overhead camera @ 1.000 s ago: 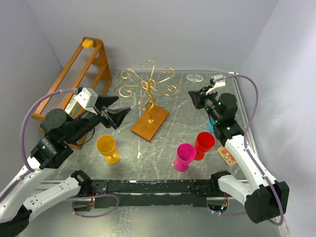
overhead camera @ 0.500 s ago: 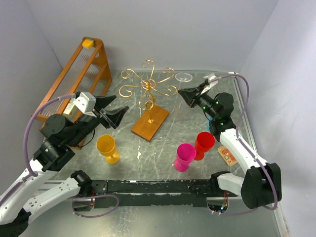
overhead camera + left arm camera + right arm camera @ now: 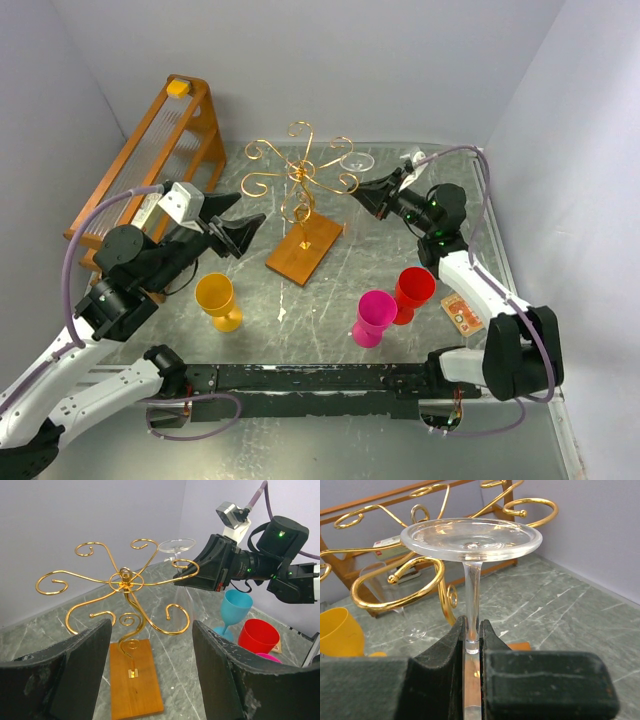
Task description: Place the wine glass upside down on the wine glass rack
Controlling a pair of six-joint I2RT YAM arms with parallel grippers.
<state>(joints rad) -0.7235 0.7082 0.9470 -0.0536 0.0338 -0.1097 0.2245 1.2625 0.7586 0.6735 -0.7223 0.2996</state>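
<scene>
Nearby cups: a pink cup (image 3: 375, 317) and a red cup (image 3: 412, 292) stand touching at near right; a yellow cup (image 3: 217, 300) stands alone at near left, all on the marbled table (image 3: 330, 285).
Left gripper (image 3: 247, 213): it hovers above the table left of the rack with its fingers wide apart and nothing between them, pointing toward the gold wire.
Rack (image 3: 300, 185): at mid-table, gold scroll arms spread from a central stem on a flat wooden base, which sits at an angle.
Blue cup (image 3: 235, 607): upright on the right, under the right arm and behind the red cup.
Right gripper (image 3: 471, 630): it reaches in from the right with its fingers clamped on the glass stem.
Glass (image 3: 471, 537): it is clear and held upside down, foot on top and level, bowl hanging below the fingers. It is up in the air at the rack's right side, the stem just beside a scroll arm; I cannot tell whether they touch.
Frame (image 3: 165, 150): slatted orange-brown wood at far left, against the wall.
</scene>
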